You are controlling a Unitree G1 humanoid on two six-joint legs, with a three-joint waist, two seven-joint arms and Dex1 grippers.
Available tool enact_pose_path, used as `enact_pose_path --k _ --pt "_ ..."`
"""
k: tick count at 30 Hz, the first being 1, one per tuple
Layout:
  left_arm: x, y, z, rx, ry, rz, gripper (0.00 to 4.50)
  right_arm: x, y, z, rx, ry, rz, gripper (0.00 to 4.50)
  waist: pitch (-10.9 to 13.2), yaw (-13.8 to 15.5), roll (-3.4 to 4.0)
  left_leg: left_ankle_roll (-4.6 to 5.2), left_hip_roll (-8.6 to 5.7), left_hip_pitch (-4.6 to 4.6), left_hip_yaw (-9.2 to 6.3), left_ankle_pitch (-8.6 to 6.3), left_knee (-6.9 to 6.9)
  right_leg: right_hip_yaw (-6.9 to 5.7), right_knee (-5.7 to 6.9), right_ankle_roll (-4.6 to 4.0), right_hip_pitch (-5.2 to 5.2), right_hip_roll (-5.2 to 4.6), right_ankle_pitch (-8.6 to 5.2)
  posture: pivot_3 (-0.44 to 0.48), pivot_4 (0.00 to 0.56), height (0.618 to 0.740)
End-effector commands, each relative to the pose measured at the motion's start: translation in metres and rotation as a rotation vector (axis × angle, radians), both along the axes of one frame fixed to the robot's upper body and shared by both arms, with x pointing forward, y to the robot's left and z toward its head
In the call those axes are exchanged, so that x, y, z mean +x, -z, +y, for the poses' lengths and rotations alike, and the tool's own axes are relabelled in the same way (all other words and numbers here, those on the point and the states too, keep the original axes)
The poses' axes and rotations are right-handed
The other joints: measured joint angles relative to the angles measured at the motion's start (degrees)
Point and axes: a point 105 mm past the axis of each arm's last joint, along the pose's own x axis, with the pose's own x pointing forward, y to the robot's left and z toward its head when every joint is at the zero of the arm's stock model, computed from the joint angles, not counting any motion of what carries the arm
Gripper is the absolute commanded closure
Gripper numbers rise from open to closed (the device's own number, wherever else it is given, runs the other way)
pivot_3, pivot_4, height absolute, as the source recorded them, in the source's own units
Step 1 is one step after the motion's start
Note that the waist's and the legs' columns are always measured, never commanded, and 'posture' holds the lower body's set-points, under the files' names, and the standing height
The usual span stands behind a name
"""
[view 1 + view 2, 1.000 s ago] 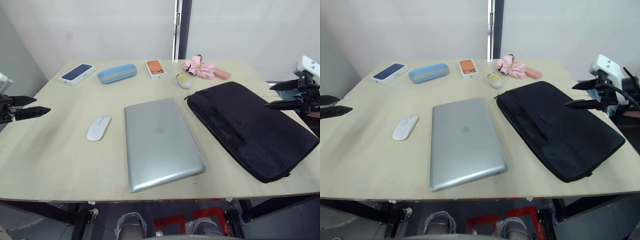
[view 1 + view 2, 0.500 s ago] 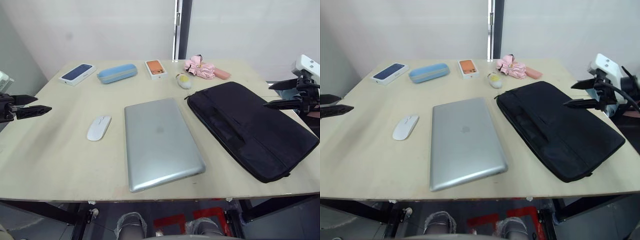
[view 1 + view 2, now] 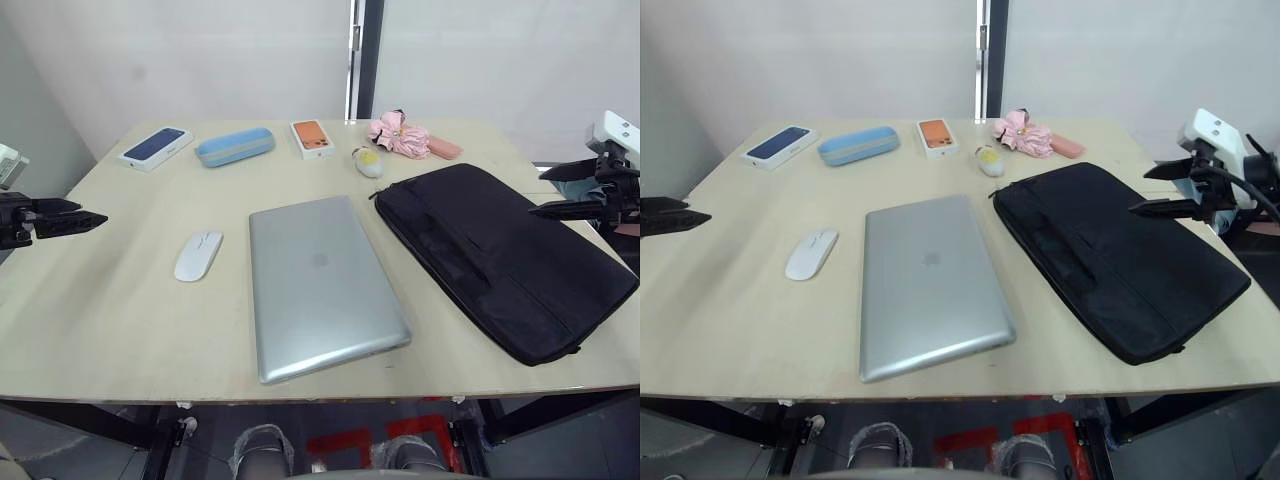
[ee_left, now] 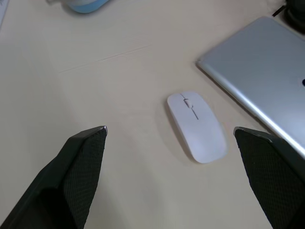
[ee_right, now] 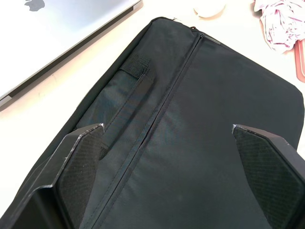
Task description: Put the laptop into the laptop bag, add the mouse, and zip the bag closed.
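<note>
I have the laptop (image 3: 322,285) lying closed and flat in the middle of the bench (image 3: 120,330), lid up, its long side running away from me. The mouse (image 3: 198,255) sits just beside it on my left, apart from it, resting on the bare bench top. The laptop bag (image 3: 505,258) lies flat to the right of the laptop, angled, with its zip line shut along the top face as my right wrist view shows it; the small plush charm (image 3: 367,162) rests near its far corner. My left pincer (image 3: 85,217) hangs over the left edge of the bench, fingers spread wide with nothing between them, and its wrist view looks down on the mouse between the two fingers. My right pincer (image 3: 1158,190) hovers above the right end of the bag, also spread wide and holding nothing. Along the far edge I see a dark-blue phone box (image 3: 154,147), a light-blue case (image 3: 234,146), an orange phone box (image 3: 312,138) and a pink bundle (image 3: 402,135).
</note>
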Motion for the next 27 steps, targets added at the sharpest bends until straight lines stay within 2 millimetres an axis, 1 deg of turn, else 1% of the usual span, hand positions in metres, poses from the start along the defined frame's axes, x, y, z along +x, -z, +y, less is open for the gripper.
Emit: enact_pose_path --k 1,5,9,12,15,16,19,21,25,27 --pt "-0.002 -0.011 -0.015 -0.096 0.064 0.017 0.03 0.001 -0.008 0.016 0.013 -0.067 -0.046 0.0 0.0 -0.08 0.0 0.0 0.0 0.01 0.0 0.0 0.0 0.0 0.0 0.0 0.01 0.0 0.0 0.0 0.15 0.74" --pt "-0.005 0.0 -0.032 -0.197 0.127 0.104 0.03 0.004 0.001 0.032 0.031 -0.114 -0.043 0.0 0.0 -0.06 0.0 0.0 0.0 0.03 0.0 0.0 0.03 0.02 0.08 -0.01 0.01 -0.01 0.0 0.0 0.15 0.74" --pt "-0.006 0.005 -0.056 -0.35 0.177 0.192 0.03 0.009 0.011 0.055 0.044 -0.159 -0.058 0.0 0.0 0.07 0.0 0.0 0.0 0.02 -0.01 0.0 0.06 0.0 0.19 -0.13 -0.03 0.0 -0.07 0.0 0.15 0.74" --pt "-0.007 0.013 -0.069 -0.4 0.205 0.269 0.03 0.009 0.022 0.069 0.016 -0.194 -0.057 0.0 0.0 0.25 0.0 -0.01 0.0 0.01 -0.04 0.0 0.1 -0.01 0.28 -0.16 -0.04 0.0 -0.08 0.0 0.15 0.74" --pt "-0.009 0.024 -0.087 -0.459 0.241 0.367 0.03 0.007 0.039 0.089 -0.006 -0.257 -0.036 0.0 -0.01 0.31 0.0 -0.01 -0.01 0.04 -0.05 0.0 0.13 0.0 0.31 -0.17 -0.01 -0.01 -0.09 0.0 0.15 0.74" --pt "-0.01 0.029 -0.091 -0.464 0.251 0.392 0.03 0.007 0.041 0.095 -0.006 -0.267 -0.036 0.0 0.0 0.31 0.0 -0.01 0.0 0.05 -0.06 0.01 0.14 -0.01 0.33 -0.17 0.0 0.0 -0.09 0.0 0.15 0.74" --pt "-0.01 0.038 -0.101 -0.51 0.263 0.442 0.0 0.013 0.045 0.108 -0.016 -0.272 -0.064 0.79 0.0 0.27 0.0 -0.01 -0.01 0.06 -0.07 0.01 0.22 0.01 0.44 -0.17 -0.02 -0.01 -0.09 0.0 0.15 0.74" --pt "-0.01 0.043 -0.105 -0.536 0.256 0.461 0.0 0.017 0.046 0.113 -0.02 -0.266 -0.087 1.53 0.0 0.27 0.0 -0.02 -0.01 0.06 -0.1 0.01 0.26 0.01 0.5 -0.17 -0.02 -0.01 -0.09 0.0 0.15 0.74" --pt "-0.014 0.065 -0.114 -0.552 0.26 0.551 0.0 0.023 0.052 0.128 -0.024 -0.257 -0.098 2.87 -0.01 0.13 0.01 -0.03 -0.01 0.06 -0.11 0.01 0.27 0.0 0.5 -0.17 0.0 0.0 -0.09 0.0 0.15 0.74" --pt "-0.009 0.069 -0.121 -0.58 0.254 0.564 0.0 0.025 0.059 0.137 -0.051 -0.265 -0.106 3.57 -0.01 0.1 0.01 -0.03 -0.02 0.05 -0.13 0.02 0.27 -0.01 0.5 -0.17 0.0 0.0 -0.09 0.0 0.15 0.74"
